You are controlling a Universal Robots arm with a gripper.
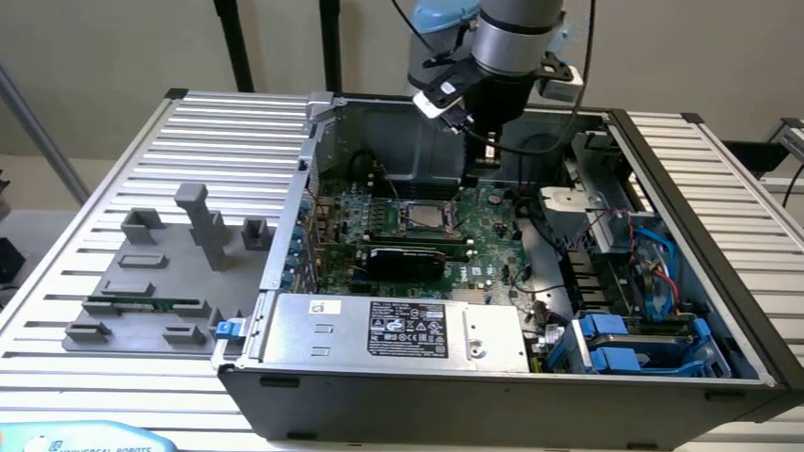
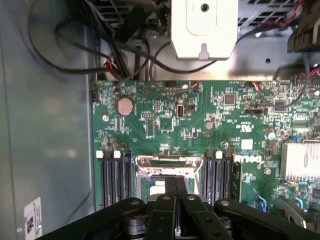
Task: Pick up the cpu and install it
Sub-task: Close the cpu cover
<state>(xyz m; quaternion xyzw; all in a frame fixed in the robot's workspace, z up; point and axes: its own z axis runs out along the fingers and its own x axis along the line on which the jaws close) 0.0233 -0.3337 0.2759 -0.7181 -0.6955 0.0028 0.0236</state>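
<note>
The cpu (image 1: 424, 218) lies flat in the socket in the middle of the green motherboard (image 1: 484, 268), inside the open computer case; its silvery top faces up. In the wrist view a pale corner of the cpu (image 2: 156, 188) shows inside the metal socket frame (image 2: 170, 162), just beside my fingertips. My gripper (image 1: 477, 174) hangs over the board a little beyond the socket, toward the case's back wall. Seen from the wrist, the gripper (image 2: 176, 186) is shut, its two black fingers pressed together with nothing between them.
A silver power supply box (image 1: 390, 330) covers the near part of the case. Blue drive bays (image 1: 641, 344) and cables fill the exterior view's right. Grey fixture blocks (image 1: 188, 226) and a green memory stick (image 1: 145, 305) sit on the slatted table at the left. Memory slots (image 2: 114, 175) flank the socket.
</note>
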